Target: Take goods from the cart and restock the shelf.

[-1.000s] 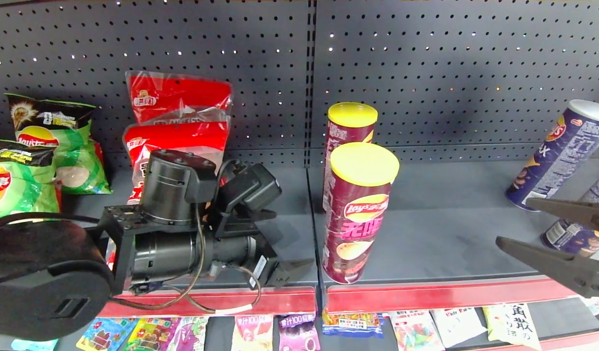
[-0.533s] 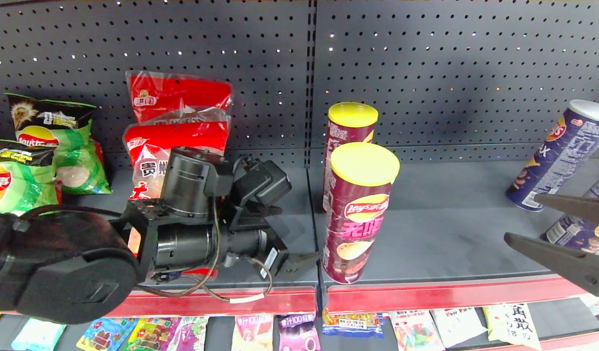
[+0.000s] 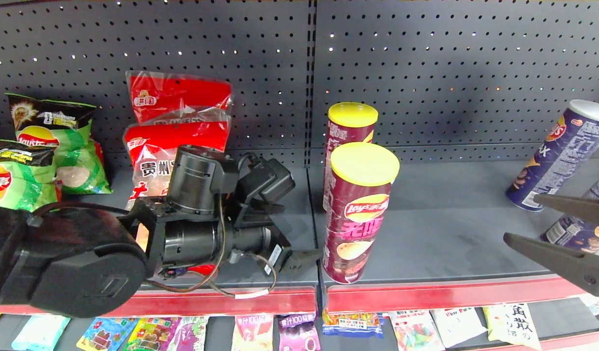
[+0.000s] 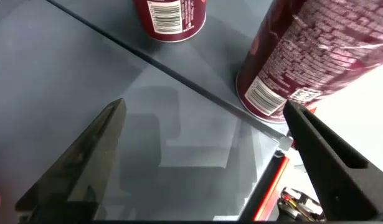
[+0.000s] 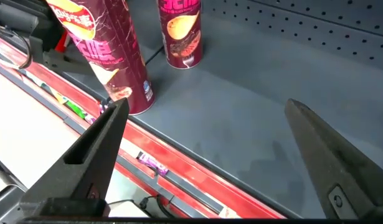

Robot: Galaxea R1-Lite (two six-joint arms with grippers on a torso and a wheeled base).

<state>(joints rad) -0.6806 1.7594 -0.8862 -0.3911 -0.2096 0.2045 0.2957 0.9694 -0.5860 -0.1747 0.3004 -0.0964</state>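
Left gripper (image 3: 290,234) and right gripper (image 3: 522,218) hang released and empty at the shelf (image 3: 440,239); the near maroon chip can (image 3: 360,214) stands upright between them, just right of the left one.

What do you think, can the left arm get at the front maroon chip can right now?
Probably yes. The left gripper is open, low over the shelf right beside the front maroon can, with only bare shelf between them.

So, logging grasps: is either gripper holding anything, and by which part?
Nothing is held: the left gripper and the right gripper are both open and empty.
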